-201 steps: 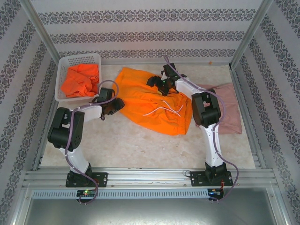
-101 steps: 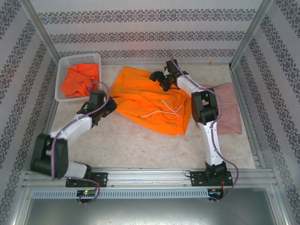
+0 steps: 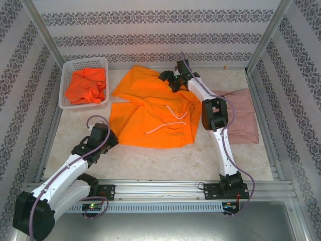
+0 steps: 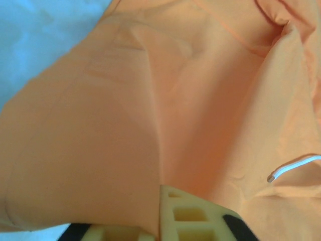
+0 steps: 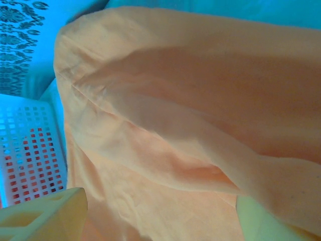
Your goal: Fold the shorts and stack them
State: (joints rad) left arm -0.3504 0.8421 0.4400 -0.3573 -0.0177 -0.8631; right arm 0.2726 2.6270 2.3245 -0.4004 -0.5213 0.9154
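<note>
Spread orange shorts (image 3: 150, 113) lie mid-tabletop (image 3: 150, 163), with the long axis roughly left-right. Judging by the drawstring (image 4: 296, 165), the waist points right and the two legs splay left, one toward the far-left and one toward the near-left.

Left pincer (image 3: 108, 140) sits at the near-left leg corner. In the wrist view the cloth runs straight down into the jaws, so I read it as pressed together on that hem. The rest of the garment lies to its right and farther away.

Right pincer (image 3: 169, 80) is at the far edge, about mid-length. Its jaws are spread wide with cloth lying loose between them, not pinched.

The left arm is nearer the near leg and the right arm is nearer the far leg and far edge. My guess is the fold goes across the short axis, far edge toward near, so the right pincer needs a grip first.

Pink shorts (image 3: 243, 118) are at the right, beside the right arm. Spare orange pair (image 3: 88, 85) is in the basket (image 3: 85, 59) at the far left.
</note>
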